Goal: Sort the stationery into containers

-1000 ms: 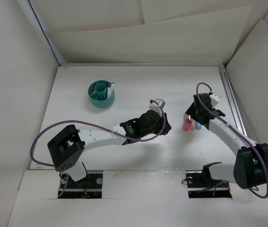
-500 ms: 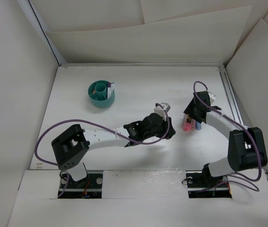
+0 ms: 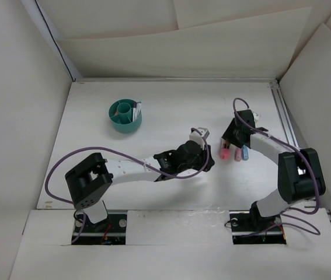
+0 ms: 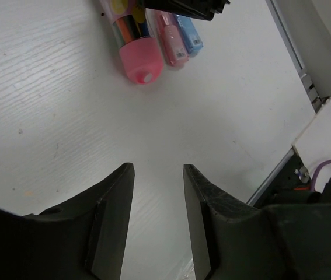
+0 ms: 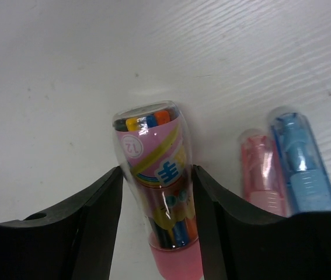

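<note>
The round teal cup [image 3: 125, 116] stands at the back left with white pens [image 3: 136, 111] upright in it. Three stubby pieces lie side by side on the table at the right: a clear pink-capped tube of crayons [image 5: 156, 175], a pink piece [image 5: 258, 172] and a blue piece [image 5: 302, 166]. They also show in the top view: the tube [image 3: 225, 154], the pink piece [image 3: 236, 155] and the blue piece [image 3: 245, 153]. My right gripper [image 5: 156, 216] is down over the tube, with its jaws against both sides of it. My left gripper [image 4: 158, 175] is open and empty, just left of the pieces.
White walls enclose the table on three sides. A metal rail [image 3: 286, 125] runs along the right edge. The right gripper's black body [image 4: 183, 7] is close in front of the left gripper. The right arm [image 3: 296, 169] is folded along the right side.
My right gripper has shifted down and left and settled over the pink-capped tube. My left gripper has barely moved.
</note>
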Action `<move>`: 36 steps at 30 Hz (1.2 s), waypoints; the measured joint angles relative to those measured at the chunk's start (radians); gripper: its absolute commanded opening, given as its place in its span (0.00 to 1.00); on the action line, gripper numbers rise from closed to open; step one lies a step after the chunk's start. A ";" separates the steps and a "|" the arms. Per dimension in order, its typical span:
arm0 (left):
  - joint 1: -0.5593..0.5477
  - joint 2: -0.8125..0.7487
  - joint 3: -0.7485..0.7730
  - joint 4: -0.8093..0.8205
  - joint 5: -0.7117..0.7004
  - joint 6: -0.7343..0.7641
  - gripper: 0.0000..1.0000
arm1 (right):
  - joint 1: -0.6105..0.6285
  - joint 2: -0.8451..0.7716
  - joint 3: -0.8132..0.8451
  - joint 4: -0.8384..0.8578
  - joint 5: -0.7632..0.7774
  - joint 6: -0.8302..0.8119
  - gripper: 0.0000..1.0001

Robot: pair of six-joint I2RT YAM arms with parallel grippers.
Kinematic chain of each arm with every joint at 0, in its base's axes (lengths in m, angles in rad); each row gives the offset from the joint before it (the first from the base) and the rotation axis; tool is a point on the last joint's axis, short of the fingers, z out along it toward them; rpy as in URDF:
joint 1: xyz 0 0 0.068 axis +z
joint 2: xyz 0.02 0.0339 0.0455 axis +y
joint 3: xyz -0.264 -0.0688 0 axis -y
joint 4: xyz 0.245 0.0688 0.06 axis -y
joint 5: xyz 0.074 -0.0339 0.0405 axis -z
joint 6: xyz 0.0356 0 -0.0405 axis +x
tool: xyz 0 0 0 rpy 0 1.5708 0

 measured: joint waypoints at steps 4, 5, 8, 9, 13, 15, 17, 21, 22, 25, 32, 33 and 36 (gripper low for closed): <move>0.000 -0.012 -0.025 -0.028 -0.061 0.009 0.44 | 0.061 0.027 0.016 0.028 -0.045 0.026 0.35; 0.000 -0.016 -0.031 -0.039 -0.079 0.011 0.47 | 0.077 0.034 0.018 0.039 -0.061 0.036 0.33; 0.000 -0.024 -0.051 -0.061 -0.134 0.023 0.57 | 0.125 0.072 0.037 0.073 -0.109 0.069 0.32; 0.000 -0.025 -0.061 -0.064 -0.152 0.028 0.58 | 0.140 0.092 0.053 0.082 -0.122 0.079 0.32; 0.000 -0.020 -0.074 -0.087 -0.194 0.050 0.59 | 0.193 0.149 0.098 0.122 -0.140 0.106 0.32; 0.000 0.003 -0.056 -0.091 -0.210 0.056 0.57 | 0.212 0.153 0.100 0.126 -0.139 0.116 0.32; 0.000 0.045 -0.026 -0.091 -0.229 0.058 0.56 | 0.224 0.152 0.100 0.126 -0.138 0.124 0.32; 0.000 0.124 0.023 -0.105 -0.284 0.061 0.56 | 0.232 0.149 0.100 0.122 -0.132 0.129 0.39; 0.000 0.145 0.041 -0.117 -0.299 0.063 0.56 | 0.232 0.149 0.100 0.121 -0.130 0.129 0.41; 0.000 0.203 0.097 -0.146 -0.340 0.067 0.56 | 0.232 0.148 0.100 0.119 -0.129 0.134 0.48; 0.000 0.252 0.148 -0.172 -0.401 0.068 0.56 | 0.239 0.119 0.092 0.114 -0.126 0.141 0.55; 0.000 0.259 0.157 -0.173 -0.408 0.068 0.56 | 0.239 0.114 0.091 0.114 -0.125 0.141 0.55; 0.000 0.286 0.178 -0.172 -0.424 0.071 0.55 | 0.239 0.105 0.091 0.115 -0.125 0.141 0.55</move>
